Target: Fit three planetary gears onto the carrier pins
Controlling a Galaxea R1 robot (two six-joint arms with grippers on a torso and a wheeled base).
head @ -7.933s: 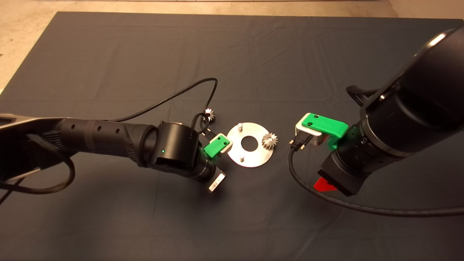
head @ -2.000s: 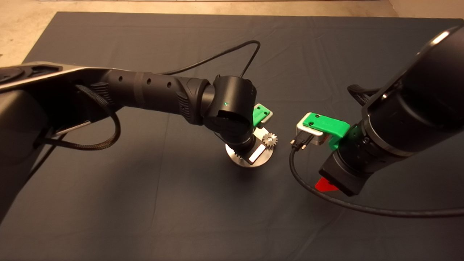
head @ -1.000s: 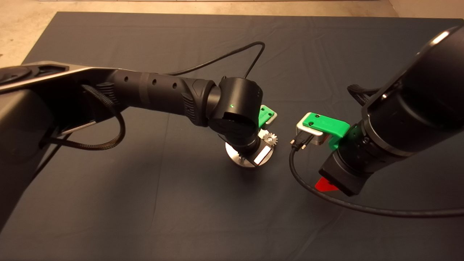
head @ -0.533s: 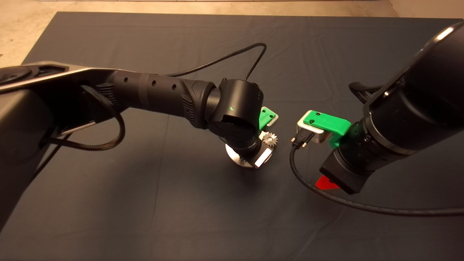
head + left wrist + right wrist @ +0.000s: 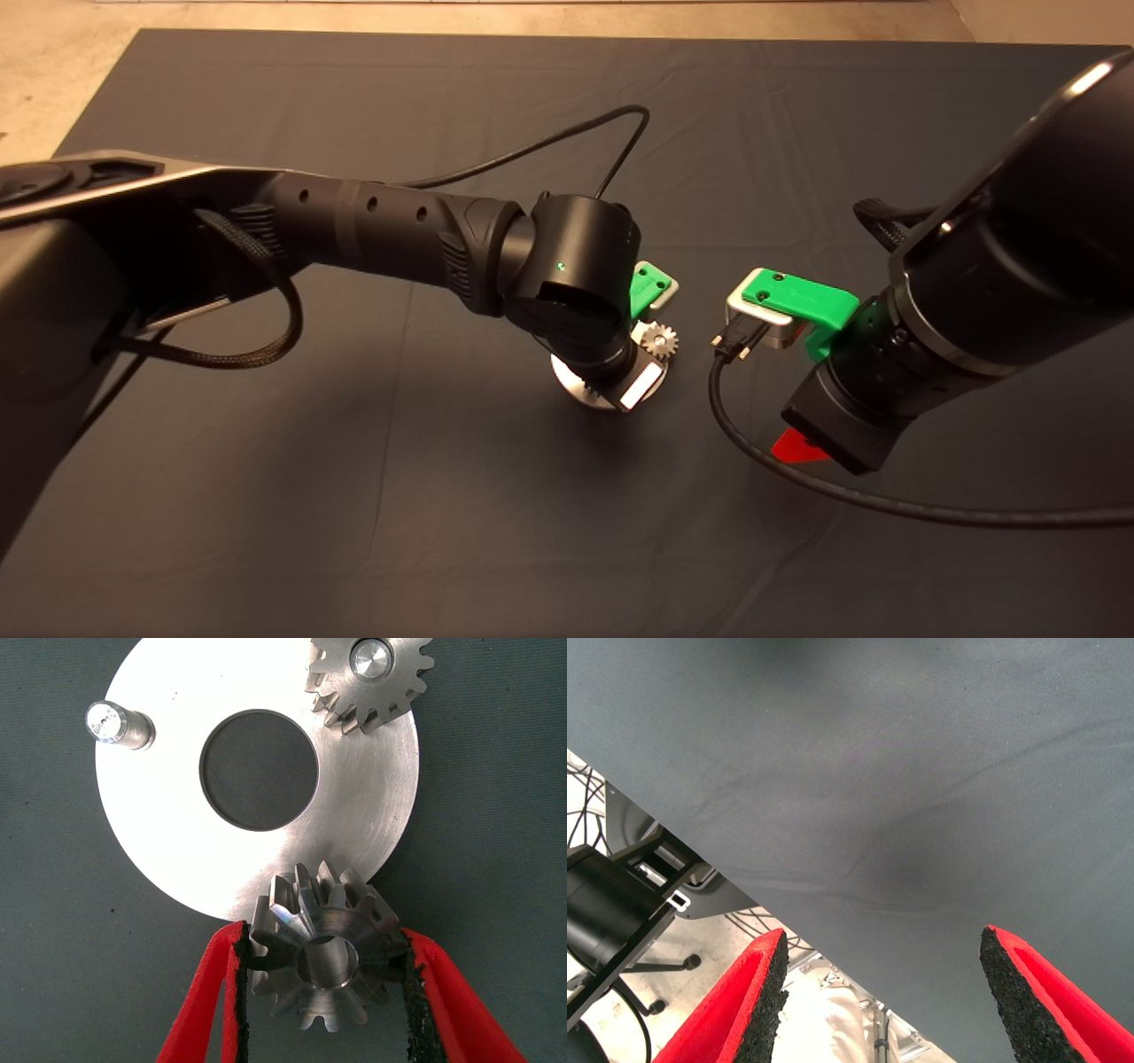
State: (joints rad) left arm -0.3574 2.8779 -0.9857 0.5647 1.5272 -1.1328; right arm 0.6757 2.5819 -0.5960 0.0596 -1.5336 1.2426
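The left hand (image 5: 323, 970) is positioned over the carrier plate (image 5: 177, 850) at mid-desk, its fingers (image 5: 208, 992) closed onto a planetary gear (image 5: 323, 948), one black pad against the teeth on each side. The held gear overlaps the plate's rim; the pin beneath it (if one is there) cannot be seen. A second planetary gear (image 5: 370, 678) is seated on a carrier pin (image 5: 370, 657) at the plate's edge, the pin's top showing through its bore; this gear also shows in the head view (image 5: 659, 339), just beside the left wrist. Another carrier pin (image 5: 115, 724) stands bare across the central hole (image 5: 258, 769). A third gear is not visible in any view. The right hand (image 5: 881, 983) hangs to the right of the plate, well clear of it, its fingers (image 5: 757, 992) spread wide and holding nothing, with only the dark mat (image 5: 921, 771) of the desk below.
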